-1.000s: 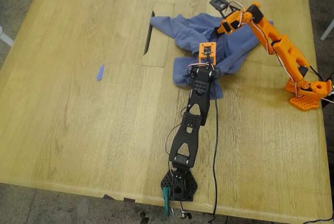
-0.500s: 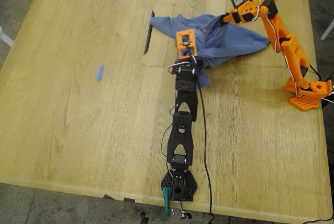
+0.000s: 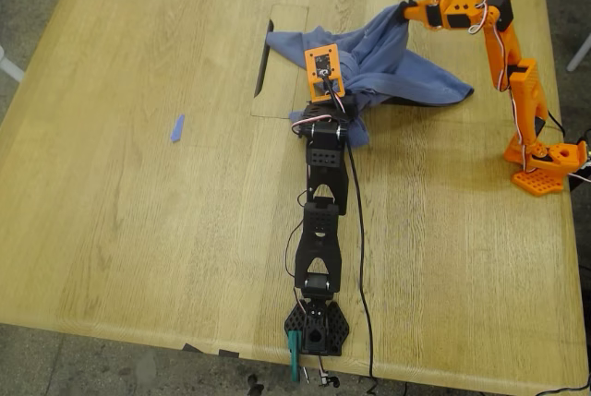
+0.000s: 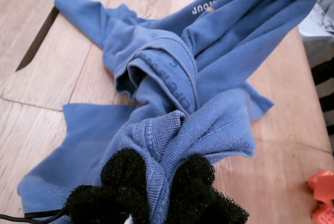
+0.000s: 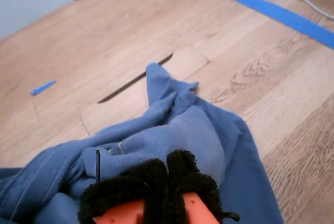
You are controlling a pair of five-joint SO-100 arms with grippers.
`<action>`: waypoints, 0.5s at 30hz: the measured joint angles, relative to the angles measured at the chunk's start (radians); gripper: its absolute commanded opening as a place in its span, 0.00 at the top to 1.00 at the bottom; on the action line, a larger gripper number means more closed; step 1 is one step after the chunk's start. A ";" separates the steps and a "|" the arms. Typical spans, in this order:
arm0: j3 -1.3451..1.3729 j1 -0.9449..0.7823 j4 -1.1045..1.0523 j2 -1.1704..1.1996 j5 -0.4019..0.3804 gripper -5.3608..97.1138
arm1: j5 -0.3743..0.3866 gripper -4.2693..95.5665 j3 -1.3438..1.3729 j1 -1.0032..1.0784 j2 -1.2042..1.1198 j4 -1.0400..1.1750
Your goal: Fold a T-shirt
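The blue-purple T-shirt lies bunched on the wooden table and is pulled taut between my two grippers. My first gripper, on the black arm, is shut on a gathered bunch of the shirt's near edge; its black foam pads pinch the cloth. My second gripper, on the orange arm, is shut on the shirt's far corner and holds it raised; the cloth hangs just beyond its pads. Tiny white text shows; the cartoon print is hidden.
A rectangular hatch with a dark slot is set in the table under the shirt's sleeve on the exterior view's left. A small blue tape scrap lies further left. The orange arm's base stands at the right edge, the black base at the near edge.
My second gripper has moved away and up with the shirt's corner, stretching the cloth. My first gripper has dragged its bunch toward the exterior view's left, near the hatch.
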 measured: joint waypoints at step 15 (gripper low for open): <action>0.000 0.000 -0.199 0.035 0.008 0.95 | 0.000 0.96 0.000 -0.002 0.094 -0.126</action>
